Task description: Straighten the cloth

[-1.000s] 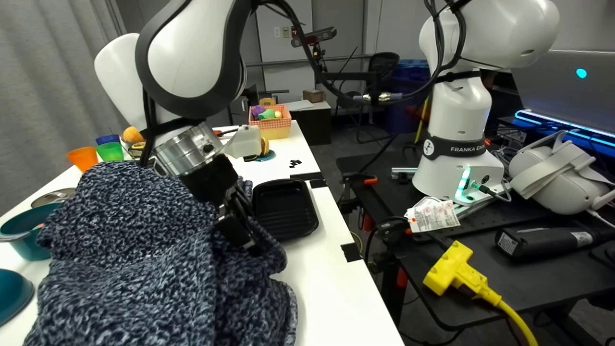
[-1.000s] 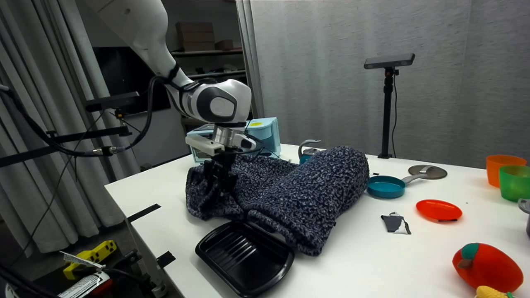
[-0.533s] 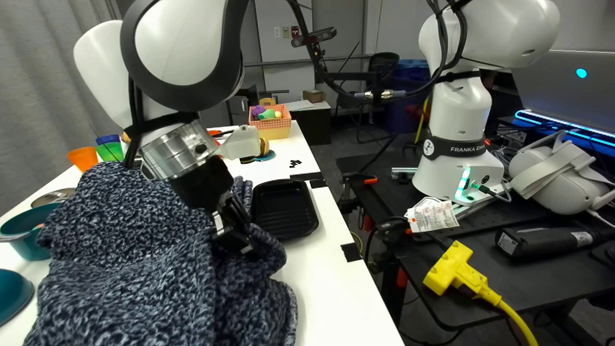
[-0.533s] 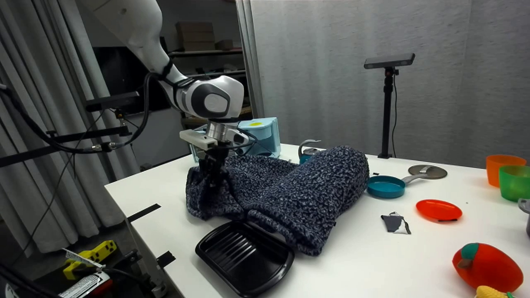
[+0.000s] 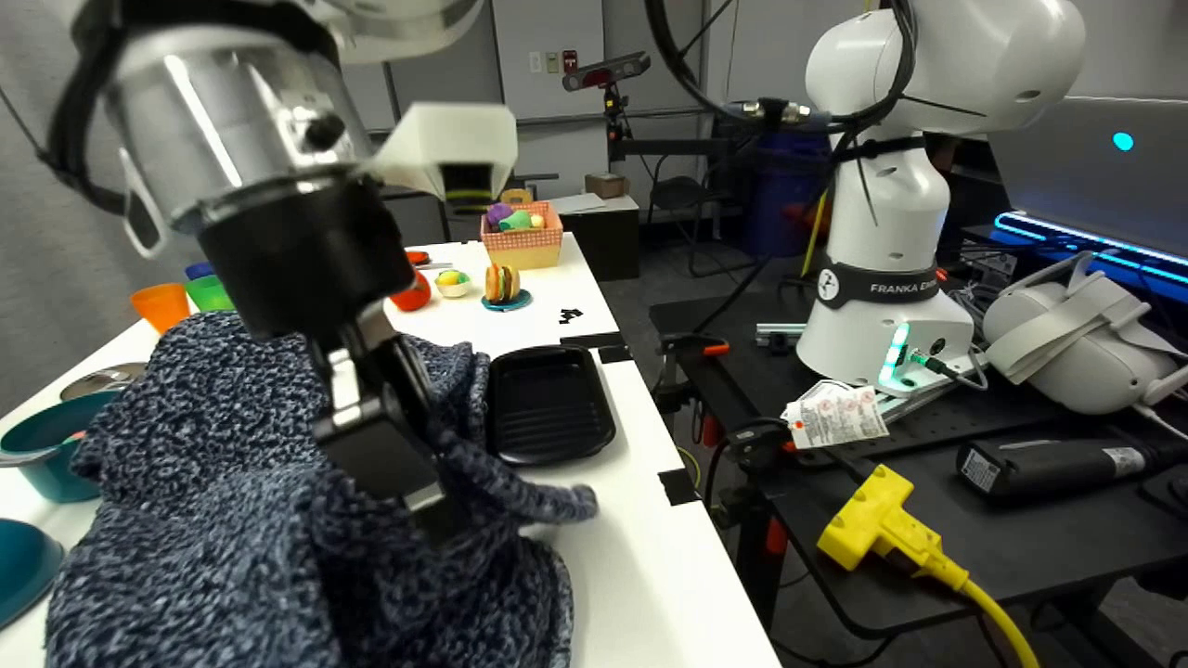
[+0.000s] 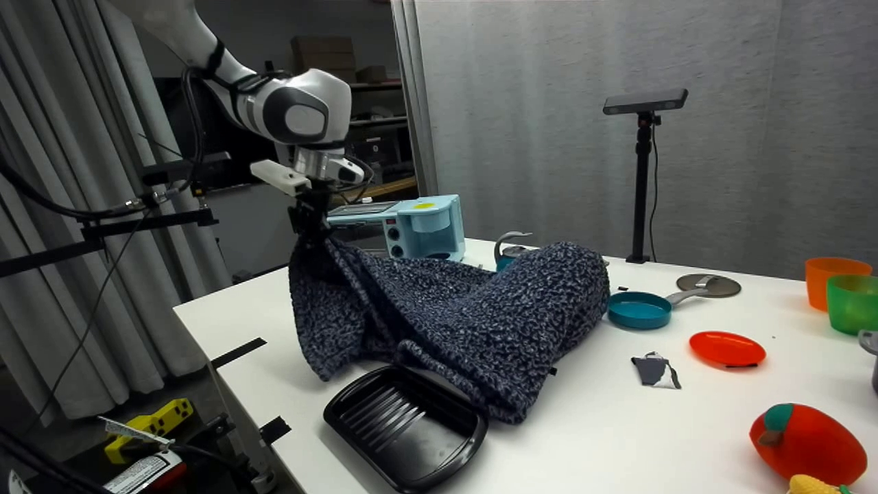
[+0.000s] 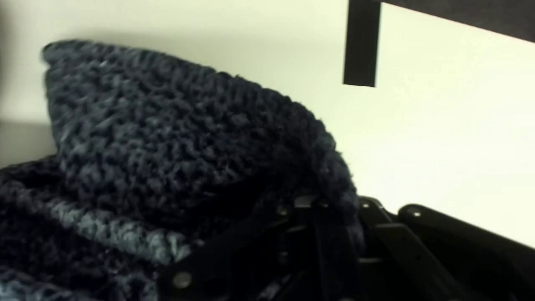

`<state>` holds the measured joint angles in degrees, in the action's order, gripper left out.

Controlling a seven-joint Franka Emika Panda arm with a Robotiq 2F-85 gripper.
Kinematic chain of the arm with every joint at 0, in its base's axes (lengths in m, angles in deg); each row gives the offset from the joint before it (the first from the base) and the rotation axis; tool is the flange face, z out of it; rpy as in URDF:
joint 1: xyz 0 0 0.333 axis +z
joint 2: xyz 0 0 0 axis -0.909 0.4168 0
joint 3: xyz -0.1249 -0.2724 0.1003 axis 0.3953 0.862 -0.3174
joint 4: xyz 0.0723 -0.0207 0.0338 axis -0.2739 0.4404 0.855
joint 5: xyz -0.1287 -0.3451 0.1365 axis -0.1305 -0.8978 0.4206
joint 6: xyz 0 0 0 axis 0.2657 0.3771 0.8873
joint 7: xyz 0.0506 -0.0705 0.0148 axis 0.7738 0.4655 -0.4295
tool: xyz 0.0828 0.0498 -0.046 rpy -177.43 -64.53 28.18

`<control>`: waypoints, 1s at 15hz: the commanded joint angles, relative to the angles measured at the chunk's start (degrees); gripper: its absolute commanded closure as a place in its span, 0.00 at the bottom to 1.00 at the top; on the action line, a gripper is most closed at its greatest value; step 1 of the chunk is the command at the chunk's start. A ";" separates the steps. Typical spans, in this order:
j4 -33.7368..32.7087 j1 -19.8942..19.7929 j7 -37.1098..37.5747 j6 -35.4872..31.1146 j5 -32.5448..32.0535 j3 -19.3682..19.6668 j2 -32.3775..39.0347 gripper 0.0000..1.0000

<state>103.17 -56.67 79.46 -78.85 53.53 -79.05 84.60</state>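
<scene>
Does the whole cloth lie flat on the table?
No, the gripper holds part of the cloth raised above the table.

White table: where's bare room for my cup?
There's a big bare patch of white table between the black tray, the grey scrap and the red toy. A smaller one lies between the cloth and the black tape, but the gripper holds cloth beside it. It's crowded where cloth, teal pan and lid sit close.

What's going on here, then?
The robot's gripper is shut on one edge of the dark speckled cloth and holds that end up off the white table. The rest lies rumpled and humped on the table, beside the black tray. The cloth is not straight yet.
</scene>
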 commanded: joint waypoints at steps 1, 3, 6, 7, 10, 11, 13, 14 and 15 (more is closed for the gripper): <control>-0.64 0.39 -1.23 -0.20 7.94 -0.83 -6.28 0.99; -2.02 0.34 -1.78 -0.28 11.89 -0.59 -8.32 0.99; -1.85 0.55 -2.07 -2.28 14.54 0.55 -10.36 0.99; -1.46 0.50 -1.91 -2.61 14.56 1.00 -10.44 0.99; 1.25 0.28 -1.30 -4.61 12.10 2.44 -10.15 0.99; 2.83 0.06 -1.12 -5.37 10.87 3.07 -9.92 0.99; 6.52 -0.22 -0.31 -6.60 7.36 4.26 -9.45 0.99; 8.50 -0.28 -0.05 -7.31 5.08 4.78 -9.27 0.99; 10.28 -0.38 0.31 -7.81 2.72 5.29 -9.04 0.99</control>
<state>108.15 -56.83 79.07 -84.14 61.33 -74.91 75.95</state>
